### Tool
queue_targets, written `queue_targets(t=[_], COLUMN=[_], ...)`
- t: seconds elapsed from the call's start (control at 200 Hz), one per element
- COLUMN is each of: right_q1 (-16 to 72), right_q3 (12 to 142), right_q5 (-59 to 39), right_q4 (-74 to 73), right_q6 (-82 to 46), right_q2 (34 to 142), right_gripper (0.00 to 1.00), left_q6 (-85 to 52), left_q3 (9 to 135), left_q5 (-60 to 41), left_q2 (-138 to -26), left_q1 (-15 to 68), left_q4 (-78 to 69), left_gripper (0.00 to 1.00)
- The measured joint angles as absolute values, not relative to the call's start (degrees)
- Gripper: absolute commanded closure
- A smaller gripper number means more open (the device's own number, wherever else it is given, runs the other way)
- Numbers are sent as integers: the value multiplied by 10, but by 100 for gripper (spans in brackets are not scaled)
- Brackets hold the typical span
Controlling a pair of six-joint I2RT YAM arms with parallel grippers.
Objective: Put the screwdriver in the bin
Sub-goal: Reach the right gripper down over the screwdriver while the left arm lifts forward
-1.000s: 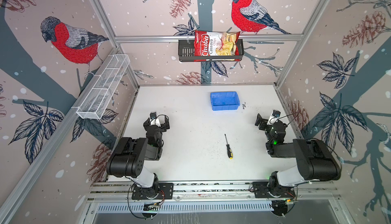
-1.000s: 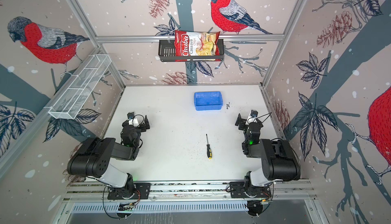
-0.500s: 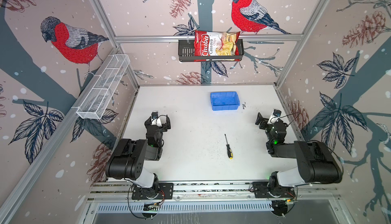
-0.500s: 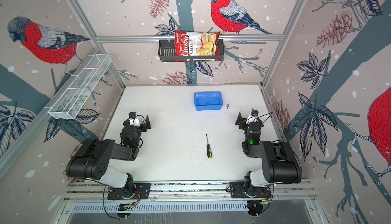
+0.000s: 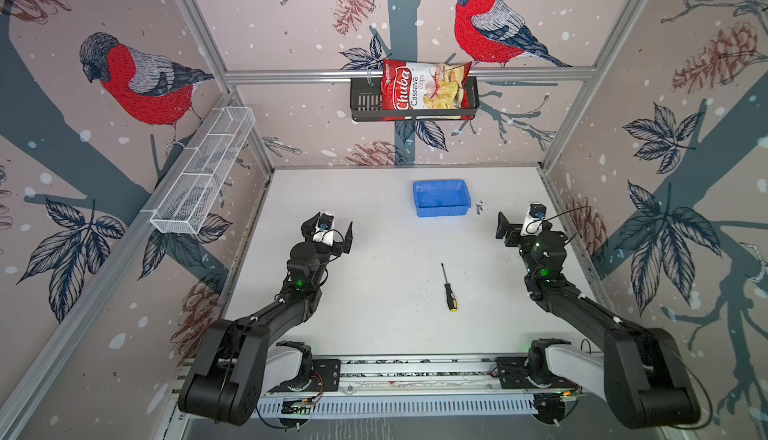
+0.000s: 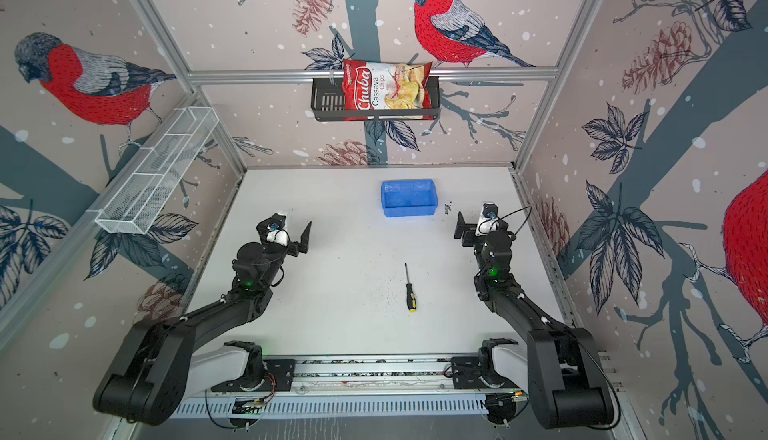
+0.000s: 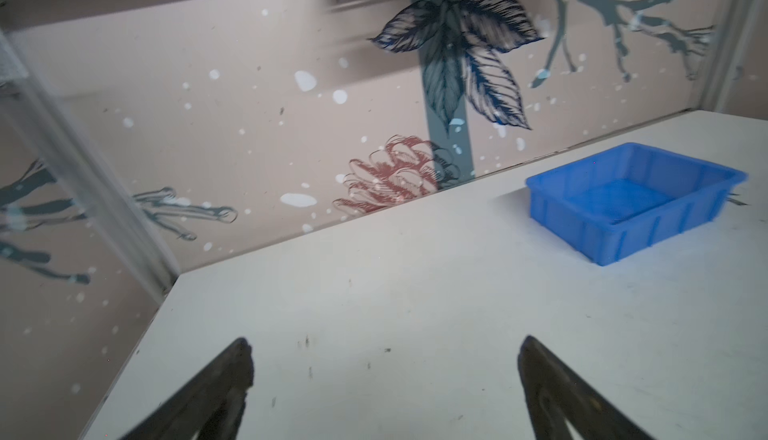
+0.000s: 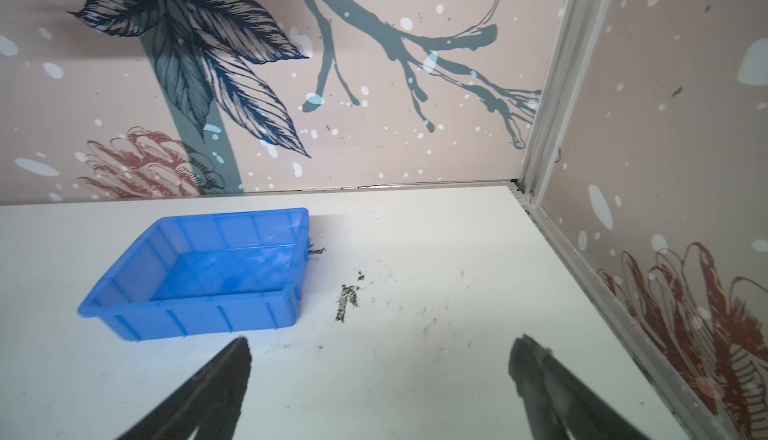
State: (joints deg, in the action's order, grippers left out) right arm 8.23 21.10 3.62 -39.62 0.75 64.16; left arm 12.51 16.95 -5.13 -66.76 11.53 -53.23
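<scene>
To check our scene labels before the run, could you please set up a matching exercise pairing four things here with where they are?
Things: 1 screwdriver; 2 bin; 3 chips bag; 4 white wire basket.
Places: A hung on a side wall; B empty, near the back wall; C lying flat on the table; D in the black basket.
Pairs: 1-C, 2-B, 3-D, 4-A.

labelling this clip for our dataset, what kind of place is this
Probably a robot test cell, not a home: left arm and right arm mounted to a rail at a white table, boxed in by an aluminium frame with bird-print walls.
</scene>
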Motion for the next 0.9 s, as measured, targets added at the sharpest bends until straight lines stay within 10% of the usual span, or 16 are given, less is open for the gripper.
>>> queue_targets(t=[0.901], right_q1=[451], right_q3=[397], right_q5=[179], right_q4=[152], right_q6=[-273], right_q2=[666], right_gripper=[0], left_q6=[287], left_q3=[179], left_q5=[-253], left_q2=[-546], left_q1=[180], left_q4=[-230], left_gripper=[2])
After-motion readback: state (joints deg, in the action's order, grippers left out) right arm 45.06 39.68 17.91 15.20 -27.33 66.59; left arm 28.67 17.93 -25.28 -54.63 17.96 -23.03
